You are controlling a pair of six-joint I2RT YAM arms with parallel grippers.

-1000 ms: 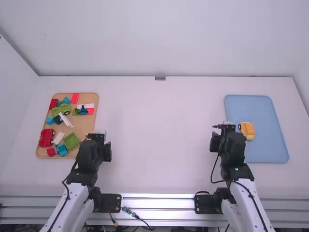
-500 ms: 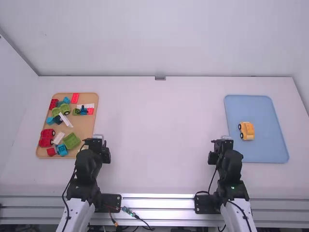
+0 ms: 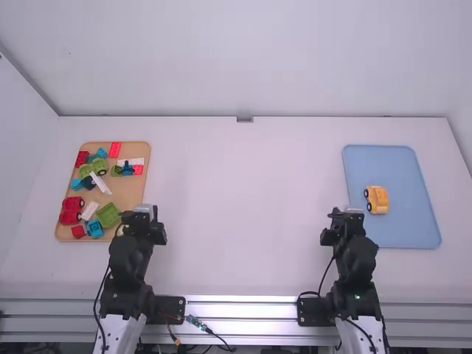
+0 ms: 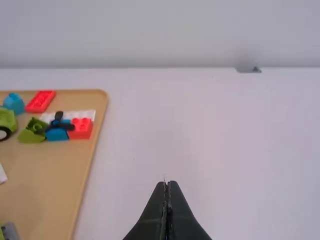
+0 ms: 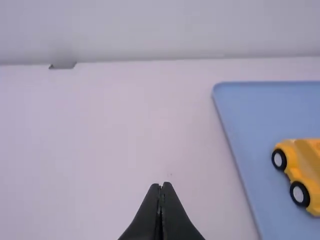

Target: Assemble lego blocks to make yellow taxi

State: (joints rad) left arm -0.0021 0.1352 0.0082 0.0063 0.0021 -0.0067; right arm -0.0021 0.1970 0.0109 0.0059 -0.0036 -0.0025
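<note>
Left gripper (image 3: 140, 220), black, two-finger: fingers closed together, nothing between them in the wrist view. Sits over the white table (image 3: 236, 199), near side, just right of the tan tray's near corner. Right gripper (image 3: 346, 221), same type: fingers also closed, empty, near the near-left edge of the light blue rounded tray (image 3: 405, 169).

Task thing: yellow plastic toy car body with dark, white-hubbed wheels (image 3: 378, 200). It lies on the blue tray, ahead and to the right of the right gripper, apart from it. Two wheels face the gripper's side.

Tan rectangular tray (image 3: 133, 188) holds mixed plastic blocks, ahead and to the left of the left gripper. Closest to that gripper: green boxy block (image 3: 109, 215), with a blue block (image 3: 94, 228) and small red block (image 3: 78, 231) farther left. Red wheeled block (image 3: 71, 210) farther left too. Farther ahead: green wheeled block (image 3: 99, 167), long white bar (image 3: 100, 183), flat red brick (image 3: 114, 150). Also ahead-left: red studded brick (image 4: 81, 128) touching a blue piece with a dark propeller-like top (image 4: 58, 133), light green sloped piece (image 4: 32, 132) beside it.
</note>
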